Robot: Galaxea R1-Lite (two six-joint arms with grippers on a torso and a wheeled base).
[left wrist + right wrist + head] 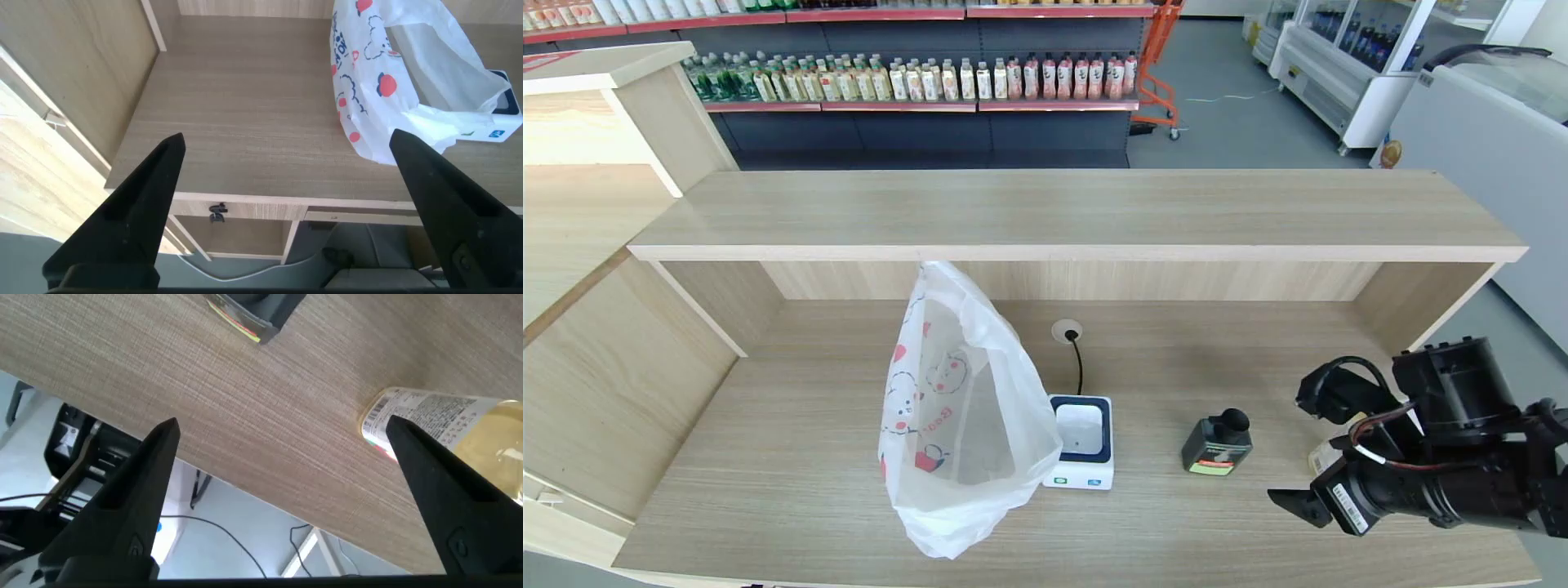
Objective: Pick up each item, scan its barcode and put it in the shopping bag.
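Shopping bag (964,416) – thin translucent white plastic with red and white cartoon prints. It stands in front of the upper ledge, mouth open, its bottom slumped on the counter (768,490), mid-left.

Scanner (1082,441) – white box with a dark blue rim, cable running back, just right of the bag and touching it.

Dark bottle (1217,445) – black cap, coloured label, right of the scanner.

Pale bottle (445,425) – yellowish liquid, white barcode label, at the counter's right end, partly hidden by the right arm.

Right gripper (278,429) – fingers spread wide, holding nothing, over the counter's near edge beside the pale bottle.

Left gripper (288,140) – wide apart, empty, above the near left edge.

Counter is light wood grain. Behind it stand drink shelves (915,77), an orange cart (1160,57) and glass-fronted chillers (1347,65).
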